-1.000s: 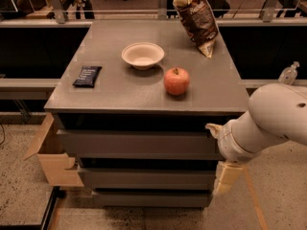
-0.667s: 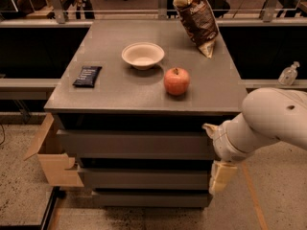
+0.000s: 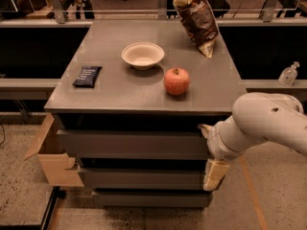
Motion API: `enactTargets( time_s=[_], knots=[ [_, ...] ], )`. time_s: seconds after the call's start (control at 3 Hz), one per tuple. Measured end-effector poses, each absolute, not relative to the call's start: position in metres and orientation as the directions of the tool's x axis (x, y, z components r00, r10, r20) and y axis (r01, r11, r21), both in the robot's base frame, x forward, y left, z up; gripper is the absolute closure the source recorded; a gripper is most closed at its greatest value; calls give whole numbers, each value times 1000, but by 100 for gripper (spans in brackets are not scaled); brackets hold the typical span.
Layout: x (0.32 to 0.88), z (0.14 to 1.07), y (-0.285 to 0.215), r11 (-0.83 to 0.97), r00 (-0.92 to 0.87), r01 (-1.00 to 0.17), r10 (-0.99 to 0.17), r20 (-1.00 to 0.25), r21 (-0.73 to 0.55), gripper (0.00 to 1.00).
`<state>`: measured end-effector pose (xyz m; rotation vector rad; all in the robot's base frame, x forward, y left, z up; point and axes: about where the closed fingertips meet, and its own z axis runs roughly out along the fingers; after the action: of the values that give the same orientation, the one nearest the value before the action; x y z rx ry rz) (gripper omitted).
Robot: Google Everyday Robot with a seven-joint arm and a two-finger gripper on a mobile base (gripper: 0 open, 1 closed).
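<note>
My gripper (image 3: 210,153) hangs low at the right front of a grey cabinet (image 3: 115,96), in front of its drawer fronts and below the top surface. It holds nothing that I can see. On the cabinet top, the thing nearest to it is a red apple (image 3: 176,80) near the front right. A white bowl (image 3: 143,55) sits behind the apple, toward the middle. A brown chip bag (image 3: 197,18) stands tilted at the back right. A dark snack packet (image 3: 88,75) lies flat at the left edge.
An open cardboard box (image 3: 52,158) sits on the floor against the cabinet's left side. A clear pump bottle (image 3: 289,74) stands on a ledge at the right. A railing (image 3: 144,12) runs behind the cabinet.
The arm and gripper have shifted a little to the left, closer to the drawer fronts. The things on the cabinet top have not moved.
</note>
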<state>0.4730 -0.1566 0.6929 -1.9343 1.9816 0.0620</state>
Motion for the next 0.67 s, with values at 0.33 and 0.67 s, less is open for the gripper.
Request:
enactTargets(
  time_s=[0.33, 0.67],
  knots=[
    [486, 679, -156, 64, 3, -971, -960, -280, -231, 0],
    [498, 666, -157, 76, -7, -969, -960, -282, -235, 0]
  ],
)
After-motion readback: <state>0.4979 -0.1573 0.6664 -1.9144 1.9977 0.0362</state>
